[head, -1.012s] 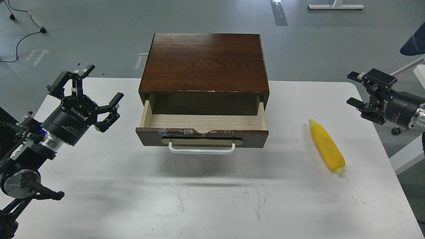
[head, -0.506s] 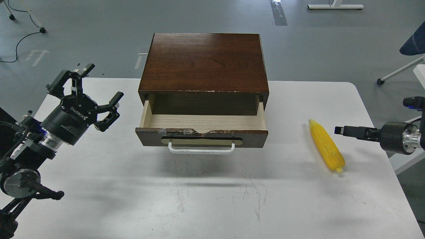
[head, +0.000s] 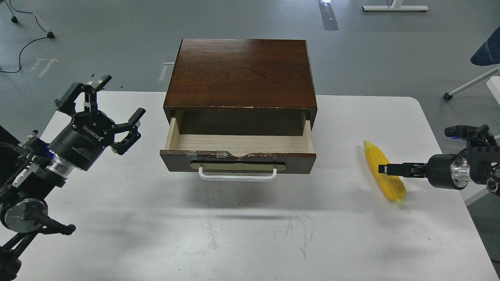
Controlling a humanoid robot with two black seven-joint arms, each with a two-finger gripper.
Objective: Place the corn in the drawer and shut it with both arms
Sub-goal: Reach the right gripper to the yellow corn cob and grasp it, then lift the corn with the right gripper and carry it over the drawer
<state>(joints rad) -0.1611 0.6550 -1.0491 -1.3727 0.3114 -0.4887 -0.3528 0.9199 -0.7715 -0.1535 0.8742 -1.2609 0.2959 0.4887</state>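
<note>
Corn [head: 384, 176] under down-tilted right pincer [head: 384, 170]

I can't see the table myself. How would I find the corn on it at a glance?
Start at the white table with the dark brown cabinet at its back middle, its drawer pulled open. Look right of that drawer: the corn lies flat there, near the table's right edge. It is the only bright yellow thing, a ridged tapered cob, with the right arm's black fingers overlapping it.

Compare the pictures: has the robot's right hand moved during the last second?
Yes. The right hand has dropped and swung leftward, now over the corn, nearer the drawer.
</note>
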